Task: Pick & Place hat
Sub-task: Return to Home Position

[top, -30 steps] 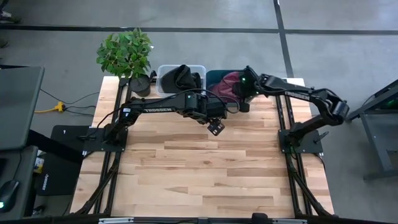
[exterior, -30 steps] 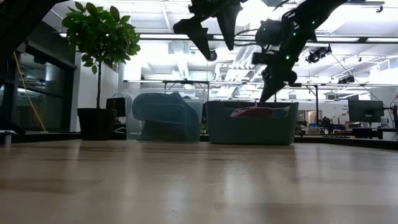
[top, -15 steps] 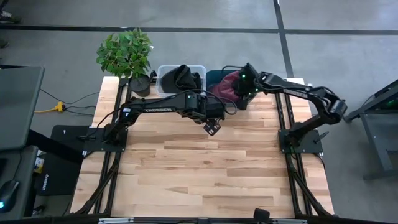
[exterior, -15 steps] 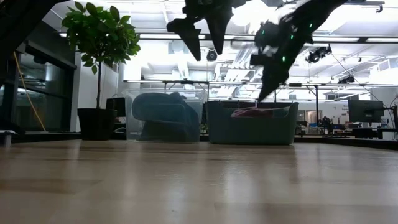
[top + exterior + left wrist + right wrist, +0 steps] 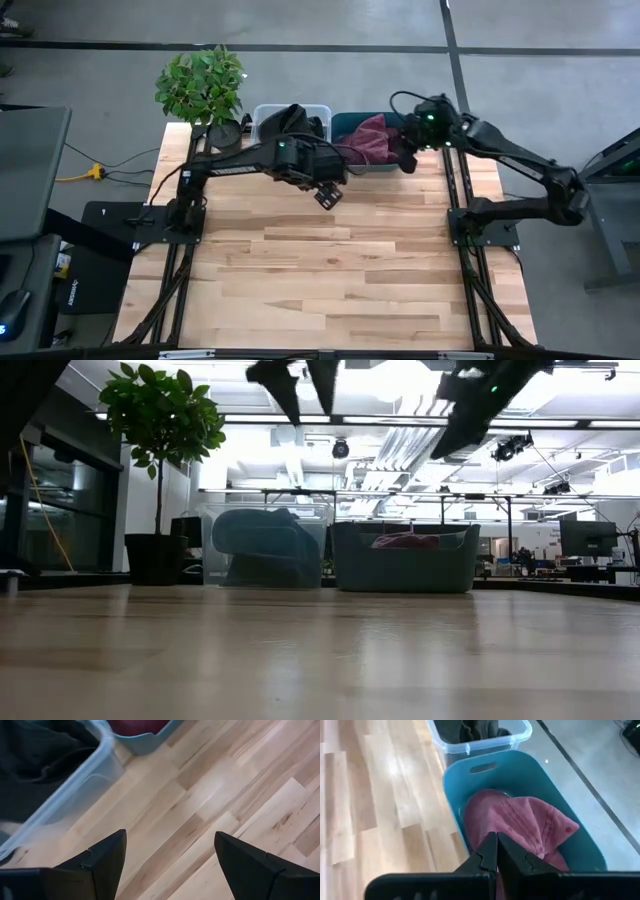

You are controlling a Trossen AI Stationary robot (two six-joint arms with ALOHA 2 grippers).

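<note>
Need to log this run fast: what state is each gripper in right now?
Left gripper: open, empty, above the table.
Right gripper: shut, holding nothing, above the red caps in the blue bin.

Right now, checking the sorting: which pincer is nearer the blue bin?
Right. The right pincer hangs above the blue bin, at its right end; the left pincer is over the table, off the bin's left front corner.

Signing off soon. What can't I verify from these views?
- How many red caps in blue bin: one bunched heap; shut right gripper covers part (right wrist view), bin wall hides most (low view).
- The dark heap in clear bin: items inseparable, high view.
- Left wrist view, past open left gripper: both bins cut off by edges.
</note>
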